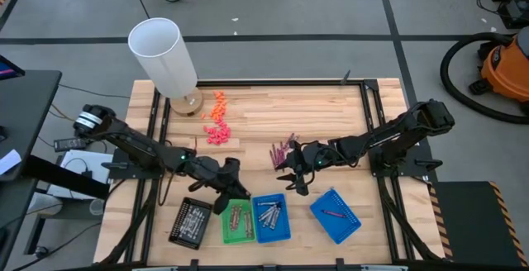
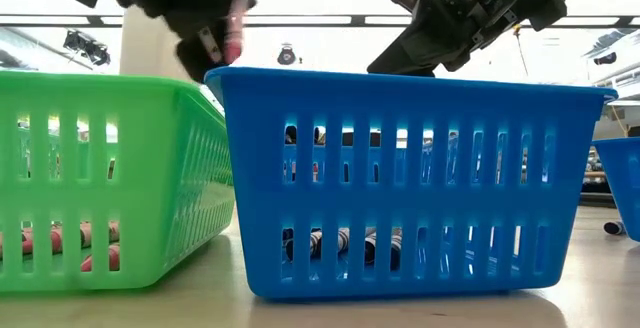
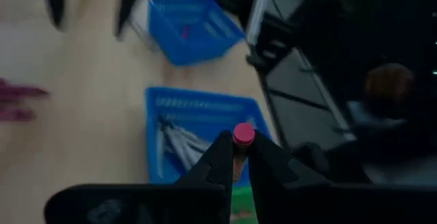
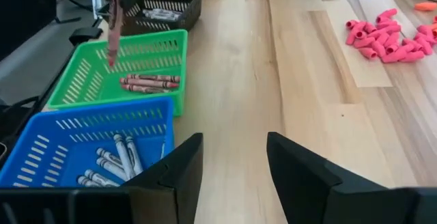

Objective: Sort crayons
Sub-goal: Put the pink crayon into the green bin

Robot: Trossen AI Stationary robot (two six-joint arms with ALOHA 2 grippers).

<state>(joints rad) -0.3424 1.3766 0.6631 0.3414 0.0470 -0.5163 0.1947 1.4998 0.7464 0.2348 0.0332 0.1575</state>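
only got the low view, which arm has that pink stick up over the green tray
observer: the left tool, shut on a pink crayon that hangs upright over the green tray.
operator: whats in the green one, i only see bits through the slots
observer: a few red-brown crayons lying side by side, some pinkish ones among them.
operator: so where do pinks go
observer: probably the green tray; crayons like the held one lie in it.
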